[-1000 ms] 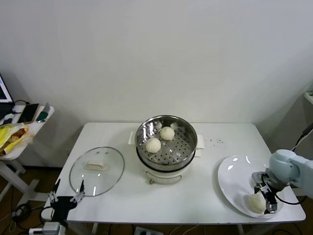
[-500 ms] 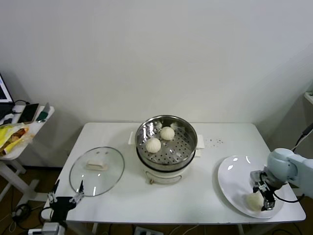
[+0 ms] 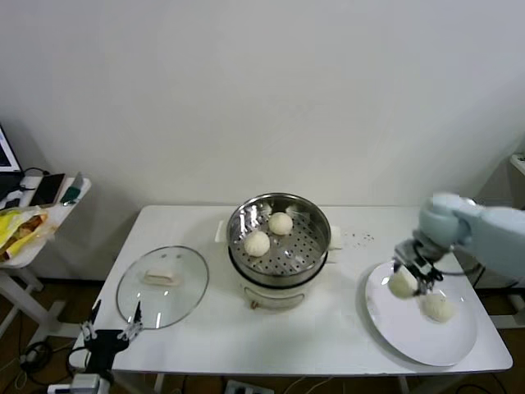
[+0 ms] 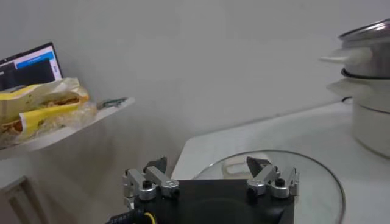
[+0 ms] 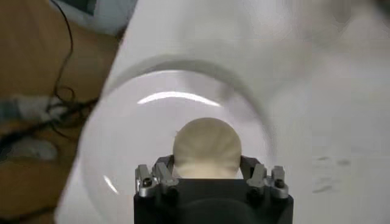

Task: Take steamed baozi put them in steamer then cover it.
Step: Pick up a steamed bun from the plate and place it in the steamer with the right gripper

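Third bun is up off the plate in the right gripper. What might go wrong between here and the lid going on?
The right gripper pinches a soft baozi at its sides; it may slip on the way to the steamer. Two buns already sit there, so a careless drop may land on them. One bun remains on the plate.

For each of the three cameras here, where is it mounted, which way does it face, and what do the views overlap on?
Head view: on the robot's head, looking down at the white table; shows the right end effector holding a baozi over the plate.
Left wrist view: low at the table's edge, facing the glass lid and steamer; left end effector open.
Right wrist view: looks down past the gripped baozi onto the plate.
Shared: head and left wrist both show lid and steamer.
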Tool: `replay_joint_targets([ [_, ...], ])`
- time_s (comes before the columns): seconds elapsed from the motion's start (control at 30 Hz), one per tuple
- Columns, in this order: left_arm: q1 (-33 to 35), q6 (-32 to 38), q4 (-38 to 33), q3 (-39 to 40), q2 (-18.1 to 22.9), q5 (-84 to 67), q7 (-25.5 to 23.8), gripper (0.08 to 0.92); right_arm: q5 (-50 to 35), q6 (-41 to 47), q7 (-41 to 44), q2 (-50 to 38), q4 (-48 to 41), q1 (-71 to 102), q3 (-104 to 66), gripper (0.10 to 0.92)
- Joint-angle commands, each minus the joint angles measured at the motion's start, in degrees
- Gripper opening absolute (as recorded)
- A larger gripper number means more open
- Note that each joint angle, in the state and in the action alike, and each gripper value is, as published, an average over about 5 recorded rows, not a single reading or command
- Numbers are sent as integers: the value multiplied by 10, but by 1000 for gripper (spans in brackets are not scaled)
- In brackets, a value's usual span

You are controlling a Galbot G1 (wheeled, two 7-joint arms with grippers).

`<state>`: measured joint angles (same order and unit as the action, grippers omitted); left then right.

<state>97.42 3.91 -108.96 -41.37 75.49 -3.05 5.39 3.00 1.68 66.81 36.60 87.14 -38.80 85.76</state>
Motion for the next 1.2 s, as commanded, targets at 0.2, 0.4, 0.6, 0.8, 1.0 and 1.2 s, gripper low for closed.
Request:
replay_joint_targets([
  [0.2,1,-1,-1,1,-2,0,1,823,-23,-189,10,255,-45,-186,18,685],
  [0.4,4,0,-1,0,-6,-3,2,823,5,-194,9,333,-80,-101,-26,687],
  [0.6,12,2,-1,-6,-10,-17,3,823,48,-212,9,402,-127,-9,-49,687],
  [0.8,16,3,3,-14,-13,-24,3,823,58,-217,10,429,-136,34,-41,687],
  [1.0,23,8,11,-21,-20,-33,4,823,50,-214,12,413,-102,37,-18,687],
  [1.2,23,10,17,-25,-23,-40,7,823,50,-208,12,395,-80,35,-1,687],
])
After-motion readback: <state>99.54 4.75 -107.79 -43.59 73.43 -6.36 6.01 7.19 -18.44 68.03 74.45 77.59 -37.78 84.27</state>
